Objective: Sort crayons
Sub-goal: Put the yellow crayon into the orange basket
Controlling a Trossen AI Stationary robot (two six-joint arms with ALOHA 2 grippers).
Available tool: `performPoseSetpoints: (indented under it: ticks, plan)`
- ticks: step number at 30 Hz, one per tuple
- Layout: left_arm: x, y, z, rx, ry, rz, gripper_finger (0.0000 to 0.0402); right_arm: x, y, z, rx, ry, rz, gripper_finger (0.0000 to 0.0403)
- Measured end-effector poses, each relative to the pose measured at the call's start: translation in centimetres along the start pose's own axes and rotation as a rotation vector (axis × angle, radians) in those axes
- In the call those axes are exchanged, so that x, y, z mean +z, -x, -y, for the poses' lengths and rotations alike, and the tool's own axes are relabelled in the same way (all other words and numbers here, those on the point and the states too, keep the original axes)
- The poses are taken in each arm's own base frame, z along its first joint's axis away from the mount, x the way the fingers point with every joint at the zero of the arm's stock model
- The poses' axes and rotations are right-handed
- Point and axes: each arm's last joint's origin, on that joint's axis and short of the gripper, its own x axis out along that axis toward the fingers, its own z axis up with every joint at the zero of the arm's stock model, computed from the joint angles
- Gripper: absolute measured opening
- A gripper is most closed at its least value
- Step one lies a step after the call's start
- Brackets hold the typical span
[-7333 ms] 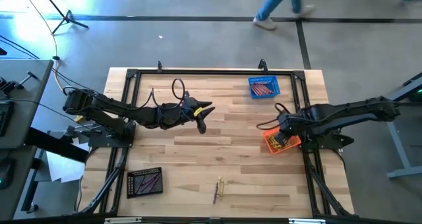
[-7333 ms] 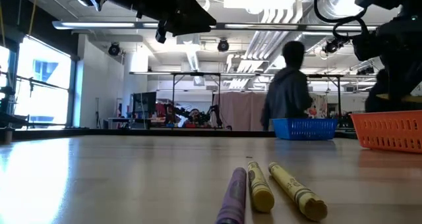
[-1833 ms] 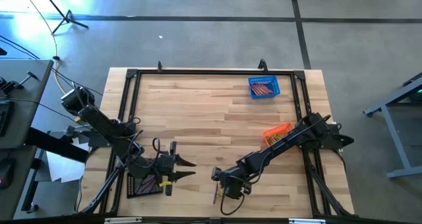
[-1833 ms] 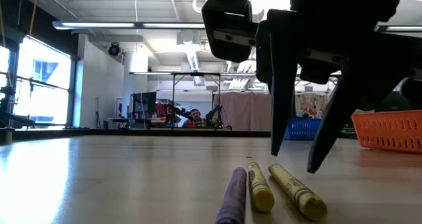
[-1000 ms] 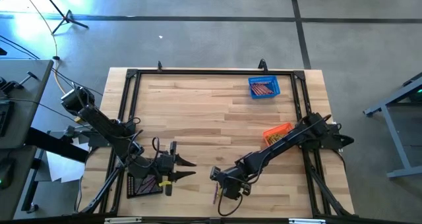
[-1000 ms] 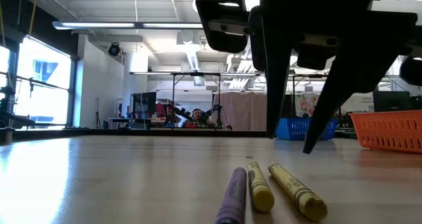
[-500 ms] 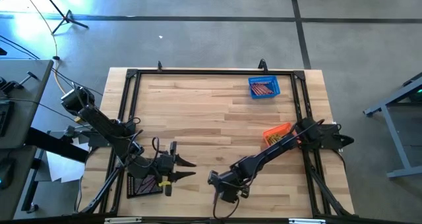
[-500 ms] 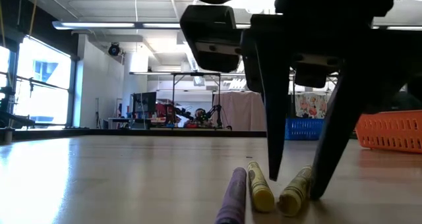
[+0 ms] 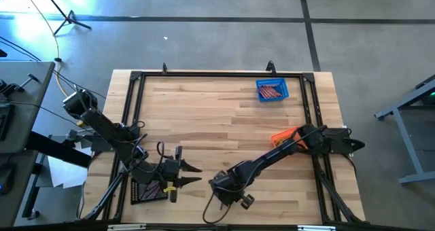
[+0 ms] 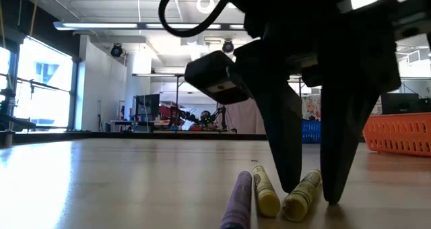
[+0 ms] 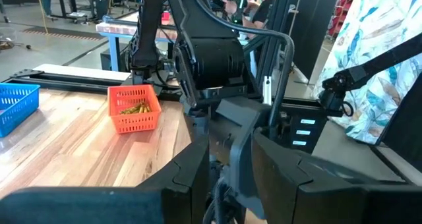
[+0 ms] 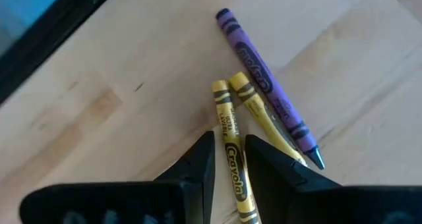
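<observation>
Three crayons lie side by side near the table's near edge: a purple one [image 12: 267,85] and two yellow ones [image 12: 264,122], [image 12: 232,158]. My right gripper [image 12: 229,138] stands over them, pointing down and narrowly open. Its fingertips [image 10: 294,187] are down at the table on either side of the outer yellow crayon [image 10: 302,195]. In the high view my right gripper [image 9: 226,192] hides the crayons. My left gripper [image 9: 200,174] is open and empty beside the black basket [image 9: 149,188].
The black basket at the near left holds dark crayons. A blue basket [image 9: 272,90] with red-orange crayons stands at the far right. An orange basket [image 11: 134,109] with yellow crayons stands at the right edge, partly under my right arm. A black frame [image 9: 217,75] borders the table.
My right gripper has come down to the table and gone a little toward the near left, its finger gap slightly wider. The outer yellow crayon has turned on the table and now lies closer alongside its yellow neighbour, between the fingers.
</observation>
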Motion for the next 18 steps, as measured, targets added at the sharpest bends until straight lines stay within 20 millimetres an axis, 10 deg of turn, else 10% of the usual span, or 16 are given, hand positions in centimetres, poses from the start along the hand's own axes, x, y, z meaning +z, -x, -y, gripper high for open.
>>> performPoseSetpoints:
  ticks: [18]
  plan:
    - [-0.07,0.28,0.35,-0.015,-0.002,-0.002,0.0101,-0.01,0.05,0.42,0.018,-0.055,-0.010,0.0008]
